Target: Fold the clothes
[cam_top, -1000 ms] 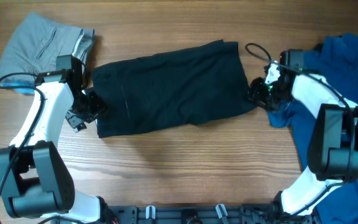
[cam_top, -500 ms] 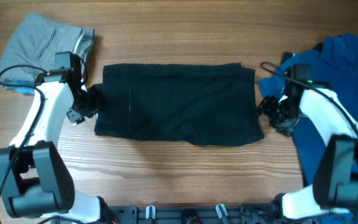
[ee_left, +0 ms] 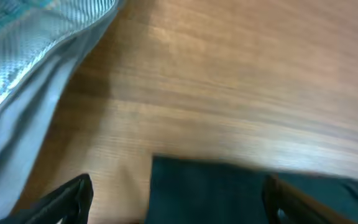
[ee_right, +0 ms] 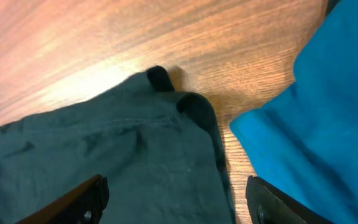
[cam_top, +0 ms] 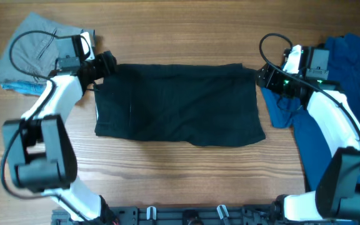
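From above, the black garment (cam_top: 179, 103) lies spread flat in the middle of the bench (cam_top: 180, 181), a wide rectangle with its long edges running left to right. The left gripper (cam_top: 104, 62) sits at its far-left corner and the right gripper (cam_top: 262, 76) at its far-right corner, each right at the edge of the cloth. A grey garment (cam_top: 33, 50) lies at the far left, and a blue shirt (cam_top: 345, 94) covers the right end of the bench. Whether the shirt touches the black cloth I can't tell from here.

From the left wrist the picture is blurred, but the jaws stand spread wide, one at each bottom corner of the view. The dark corner of the garment lies between them and nothing is pinched. The grey garment fills the upper left, with bare wood between it and the black cloth.

From the right wrist the jaws are likewise spread over the garment's corner, which bunches into a small curl just beside the blue shirt. No cloth is gripped.

I'd judge the laying-out is finished and the first fold is in hand, with both grippers lining up on the far corners. The next move calls for each to drop and close on its corner, the right taking only black cloth and not the shirt. Then both carry the far edge over to the near edge together.
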You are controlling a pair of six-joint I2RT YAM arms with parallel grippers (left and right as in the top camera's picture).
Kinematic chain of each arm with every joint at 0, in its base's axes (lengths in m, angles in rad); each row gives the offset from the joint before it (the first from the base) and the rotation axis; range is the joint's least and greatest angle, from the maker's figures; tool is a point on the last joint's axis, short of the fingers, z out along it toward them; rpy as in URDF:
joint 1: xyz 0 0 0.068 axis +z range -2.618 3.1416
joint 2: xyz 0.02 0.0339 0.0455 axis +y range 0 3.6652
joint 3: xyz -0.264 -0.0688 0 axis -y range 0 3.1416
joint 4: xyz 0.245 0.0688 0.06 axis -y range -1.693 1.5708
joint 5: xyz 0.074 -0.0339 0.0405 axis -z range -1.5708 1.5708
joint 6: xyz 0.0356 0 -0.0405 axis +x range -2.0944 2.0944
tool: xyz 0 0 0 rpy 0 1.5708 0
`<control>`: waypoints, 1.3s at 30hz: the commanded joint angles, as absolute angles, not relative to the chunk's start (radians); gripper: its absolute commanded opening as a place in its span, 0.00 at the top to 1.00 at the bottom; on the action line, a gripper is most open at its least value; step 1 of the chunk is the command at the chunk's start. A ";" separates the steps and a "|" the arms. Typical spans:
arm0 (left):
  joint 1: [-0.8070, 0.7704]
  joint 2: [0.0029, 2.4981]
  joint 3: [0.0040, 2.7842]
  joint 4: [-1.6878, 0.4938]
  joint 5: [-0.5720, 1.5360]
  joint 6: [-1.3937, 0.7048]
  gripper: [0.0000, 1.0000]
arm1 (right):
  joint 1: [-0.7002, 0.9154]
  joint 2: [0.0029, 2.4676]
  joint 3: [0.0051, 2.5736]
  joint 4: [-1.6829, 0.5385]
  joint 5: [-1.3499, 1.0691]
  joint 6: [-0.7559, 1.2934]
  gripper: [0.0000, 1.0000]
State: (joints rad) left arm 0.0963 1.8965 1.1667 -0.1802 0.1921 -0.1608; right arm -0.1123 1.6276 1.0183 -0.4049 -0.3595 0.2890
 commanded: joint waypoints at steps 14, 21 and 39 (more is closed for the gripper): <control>0.092 2.009 1.172 -0.128 0.403 -0.138 0.70 | -0.110 1.822 1.026 -0.289 -0.339 0.318 0.24; 0.095 1.982 1.172 -0.135 0.400 -0.165 0.96 | -0.110 1.822 1.026 -0.243 -0.336 0.318 0.24; 0.094 1.906 1.172 -0.203 0.393 -0.165 0.96 | -0.010 1.936 1.026 -0.011 -0.288 0.187 0.51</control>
State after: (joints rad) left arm 0.0963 1.9331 1.1671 -0.2016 0.3767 -0.1589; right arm -0.0116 1.9190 1.0183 -0.0246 -0.3279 0.2104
